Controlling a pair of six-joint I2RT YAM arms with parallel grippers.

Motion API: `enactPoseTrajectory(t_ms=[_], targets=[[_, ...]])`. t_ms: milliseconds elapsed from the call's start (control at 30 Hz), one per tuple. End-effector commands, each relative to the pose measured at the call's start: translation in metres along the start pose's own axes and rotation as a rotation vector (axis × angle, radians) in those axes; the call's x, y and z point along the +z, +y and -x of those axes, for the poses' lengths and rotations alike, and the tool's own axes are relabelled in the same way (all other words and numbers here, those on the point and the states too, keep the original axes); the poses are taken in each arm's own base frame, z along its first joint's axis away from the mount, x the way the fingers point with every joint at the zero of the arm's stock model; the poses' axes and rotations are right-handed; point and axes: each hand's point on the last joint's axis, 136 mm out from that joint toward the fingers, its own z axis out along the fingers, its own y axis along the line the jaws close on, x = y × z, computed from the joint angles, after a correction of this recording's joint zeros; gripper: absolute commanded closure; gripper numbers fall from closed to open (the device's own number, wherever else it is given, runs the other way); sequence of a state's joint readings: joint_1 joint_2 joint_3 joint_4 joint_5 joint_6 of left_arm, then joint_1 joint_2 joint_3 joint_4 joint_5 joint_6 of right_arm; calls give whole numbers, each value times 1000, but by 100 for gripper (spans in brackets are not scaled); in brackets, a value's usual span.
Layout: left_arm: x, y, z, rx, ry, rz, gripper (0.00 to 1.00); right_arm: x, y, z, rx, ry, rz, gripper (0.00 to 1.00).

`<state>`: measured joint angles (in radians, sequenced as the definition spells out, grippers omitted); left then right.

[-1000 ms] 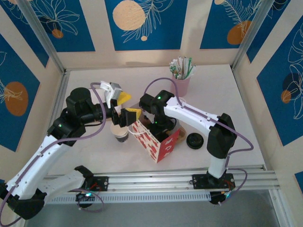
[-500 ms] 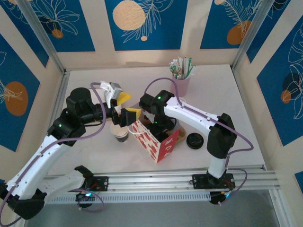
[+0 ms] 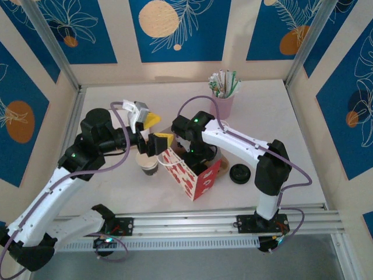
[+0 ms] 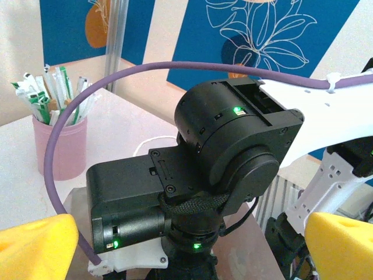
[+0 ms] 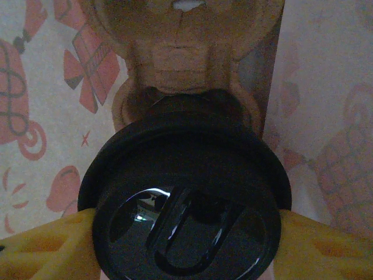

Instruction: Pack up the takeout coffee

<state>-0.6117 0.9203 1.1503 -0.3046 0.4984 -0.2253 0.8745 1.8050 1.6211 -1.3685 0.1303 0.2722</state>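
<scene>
Looking from above, you're seeing the left gripper (image 3: 156, 130) hanging just to the left of the red-and-white paper bag (image 3: 197, 178), its two yellow fingers (image 4: 35, 248) standing spread wide with nothing between them. The takeout coffee (image 3: 149, 165) is sitting upright on the table (image 3: 280, 116), just left of the bag's near-left corner and right under that wide-spread claw, apart from it, with its mouth uncovered.

Over on your other side, the right gripper (image 5: 186, 248) is reaching down into the bag's open top. From its wrist camera, its yellow fingers (image 5: 44, 248) are pressing on either side of a black sip lid (image 5: 185, 204), so it is gripping that lid inside the bag, with the red-printed walls rising on both sides. What is sitting under the lid is hidden. A brown cardboard tray (image 5: 180, 58) is lying just beyond it.

A loose black lid (image 3: 239, 174) is resting flat on the table just right of the bag. The pink cup of straws (image 3: 224, 100) is standing upright well behind the bag, towards the back wall.
</scene>
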Motion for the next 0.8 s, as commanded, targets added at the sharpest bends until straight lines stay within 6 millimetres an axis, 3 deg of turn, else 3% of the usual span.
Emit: enactPoseTrajectory(t_ms=[0, 200, 467, 767], targets=[[-13, -3, 14, 57, -79, 37, 0, 6, 4, -2, -3, 33, 31, 35], [-31, 25, 11, 37, -103, 237, 0, 8, 4, -2, -3, 36, 32, 35], [-38, 40, -15, -23, -35, 320, 0, 10, 5, -1, -6, 43, 36, 35], [-34, 31, -34, -38, 22, 250, 0, 12, 6, -1, -8, 55, 39, 35]])
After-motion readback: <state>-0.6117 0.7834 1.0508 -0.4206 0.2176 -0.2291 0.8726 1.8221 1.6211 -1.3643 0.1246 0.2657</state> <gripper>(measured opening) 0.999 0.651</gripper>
